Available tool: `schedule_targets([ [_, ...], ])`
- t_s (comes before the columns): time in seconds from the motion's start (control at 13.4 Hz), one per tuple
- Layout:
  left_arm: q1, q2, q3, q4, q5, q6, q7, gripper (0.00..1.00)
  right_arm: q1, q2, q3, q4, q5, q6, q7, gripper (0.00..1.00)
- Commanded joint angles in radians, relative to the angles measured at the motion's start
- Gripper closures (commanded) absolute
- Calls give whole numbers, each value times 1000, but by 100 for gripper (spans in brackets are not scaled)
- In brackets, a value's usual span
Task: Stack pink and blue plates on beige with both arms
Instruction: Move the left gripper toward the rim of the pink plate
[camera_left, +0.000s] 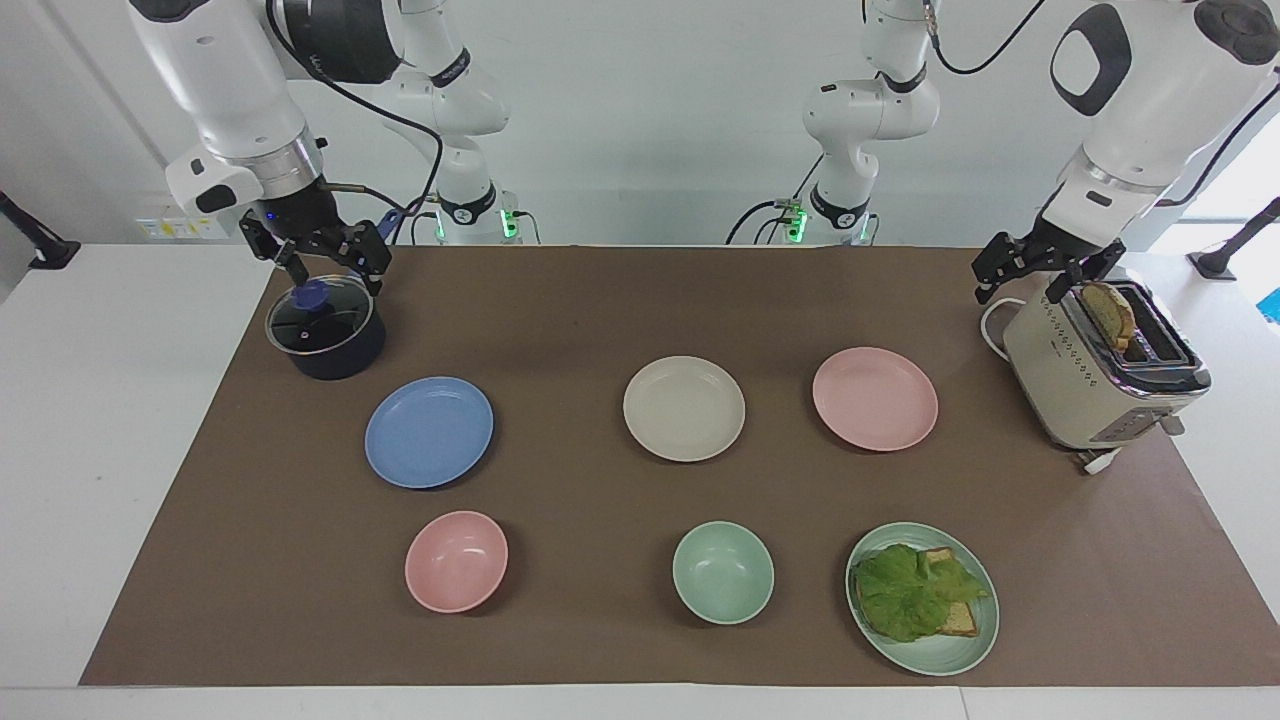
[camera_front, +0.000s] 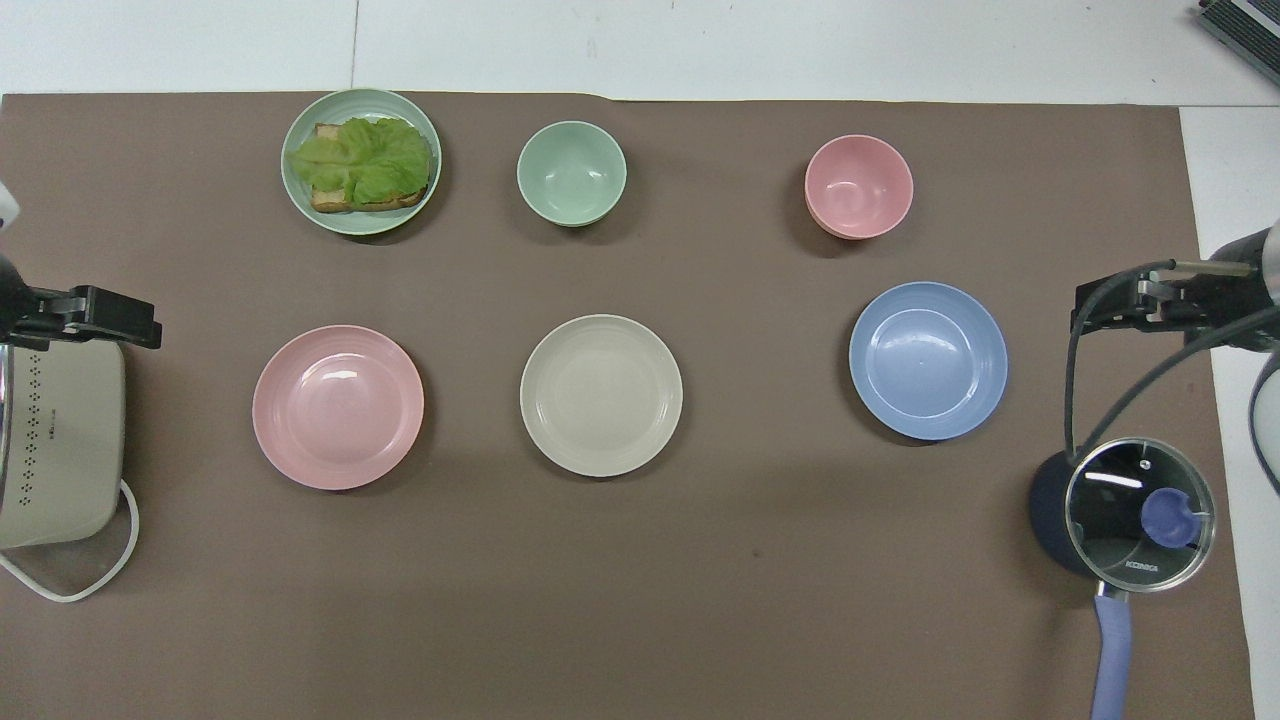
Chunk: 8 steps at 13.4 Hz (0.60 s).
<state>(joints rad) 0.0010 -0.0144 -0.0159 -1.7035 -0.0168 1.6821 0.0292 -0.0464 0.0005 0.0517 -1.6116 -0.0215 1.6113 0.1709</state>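
Observation:
Three plates lie in a row on the brown mat. The beige plate (camera_left: 684, 408) (camera_front: 601, 395) is in the middle. Beside it, the pink plate (camera_left: 875, 398) (camera_front: 338, 406) is toward the left arm's end. The blue plate (camera_left: 429, 432) (camera_front: 928, 360) is toward the right arm's end. All three are bare and apart from one another. My left gripper (camera_left: 1022, 284) (camera_front: 108, 318) hangs open and empty over the toaster's inner edge. My right gripper (camera_left: 324, 268) (camera_front: 1130, 302) hangs open and empty over the mat, beyond the pot.
A beige toaster (camera_left: 1095, 370) holding a bread slice stands at the left arm's end. A dark pot with a glass lid (camera_left: 325, 330) stands at the right arm's end. Farther from the robots stand a pink bowl (camera_left: 456, 560), a green bowl (camera_left: 723, 572) and a green plate (camera_left: 975, 650) with lettuce on toast.

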Motion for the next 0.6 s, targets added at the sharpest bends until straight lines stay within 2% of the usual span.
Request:
schedule_targets([
  [0.0,22,-19,-9,-80,-12,73,18,0,-12,0,5,-4,18,5,10,0],
  [0.07,31,-13,-10,-96,-12,96,18,0,-12,0,5,-4,18,7,10,0],
  [0.37,42,1,-10,-267,-12,293,38,0,-10,-2,5,-5,18,9,19,0],
  [0.52,51,45,-10,-274,-12,318,44,0,-10,-4,5,-7,18,7,19,0],
])
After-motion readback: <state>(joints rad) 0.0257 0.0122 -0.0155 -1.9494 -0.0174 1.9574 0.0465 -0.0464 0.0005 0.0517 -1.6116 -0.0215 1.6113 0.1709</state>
